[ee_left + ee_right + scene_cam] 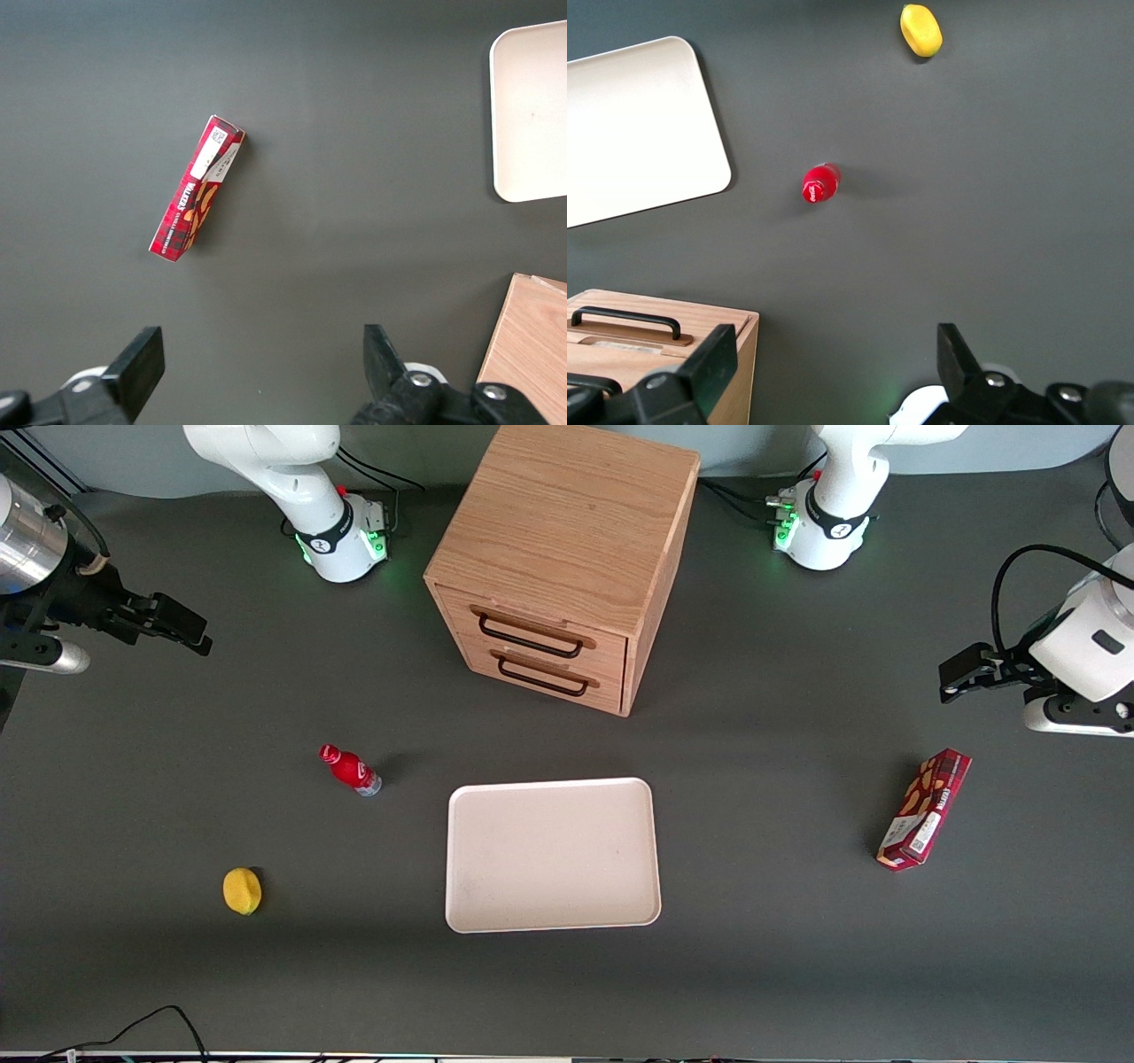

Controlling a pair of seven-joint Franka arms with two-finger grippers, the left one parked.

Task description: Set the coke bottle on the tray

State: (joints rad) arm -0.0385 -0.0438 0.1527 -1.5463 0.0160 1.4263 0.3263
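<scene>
The coke bottle (350, 770), small and red with a red cap, stands on the dark table beside the tray's corner, toward the working arm's end. It also shows in the right wrist view (818, 184). The cream-white tray (554, 855) lies flat and empty in front of the drawer cabinet, nearer to the front camera, and also shows in the right wrist view (638, 124). My right gripper (197, 638) hangs open and empty well above the table, farther from the front camera than the bottle and apart from it. It also shows in the right wrist view (833, 372).
A wooden two-drawer cabinet (567, 558) stands at the table's middle, farther from the camera than the tray. A yellow lemon (242, 890) lies nearer the camera than the bottle. A dark red snack box (924, 808) lies toward the parked arm's end.
</scene>
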